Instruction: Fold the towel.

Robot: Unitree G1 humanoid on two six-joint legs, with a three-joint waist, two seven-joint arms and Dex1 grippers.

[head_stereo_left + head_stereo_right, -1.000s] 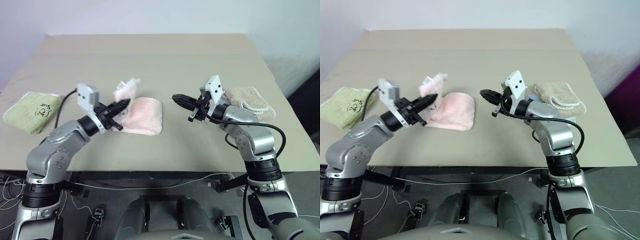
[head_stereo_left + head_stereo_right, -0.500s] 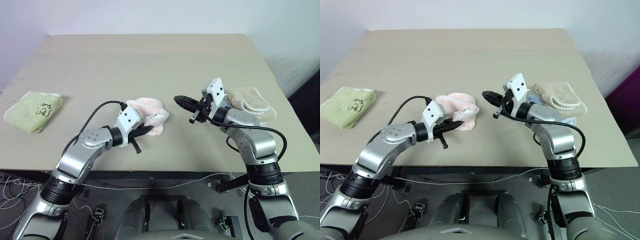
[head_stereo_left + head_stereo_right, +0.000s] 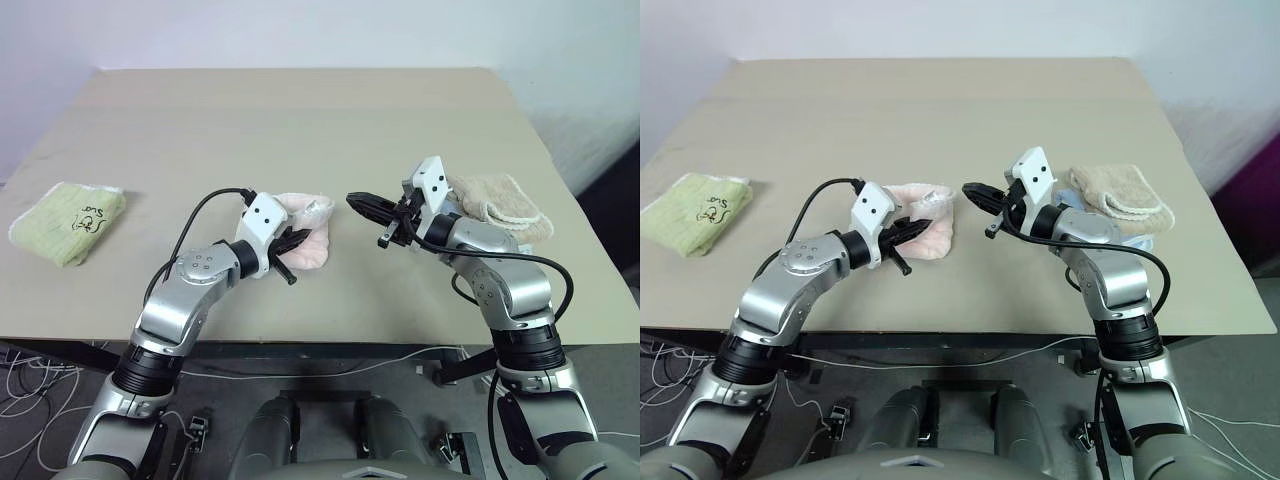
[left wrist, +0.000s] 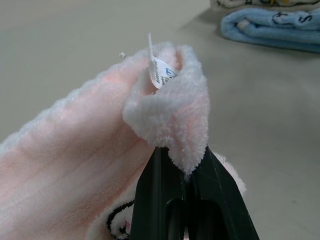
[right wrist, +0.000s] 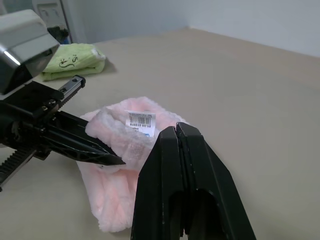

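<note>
Pink towel (image 3: 305, 240) pinched in closed left tool (image 3: 297, 240); right tool (image 3: 362, 203) closed, empty, nearby.

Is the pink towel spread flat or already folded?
Folded but not flat: the towel is a small bunched bundle on the table, and the left gripper is shut on its raised, tagged edge.

your two head cameras look forward and down over the table (image 3: 300, 110) from just behind both arms, sharing almost the same scene. your left wrist camera sits very close to the pink towel (image 4: 75, 165), facing across the tabletop. your right wrist camera looks back at that same towel from nearby.
</note>
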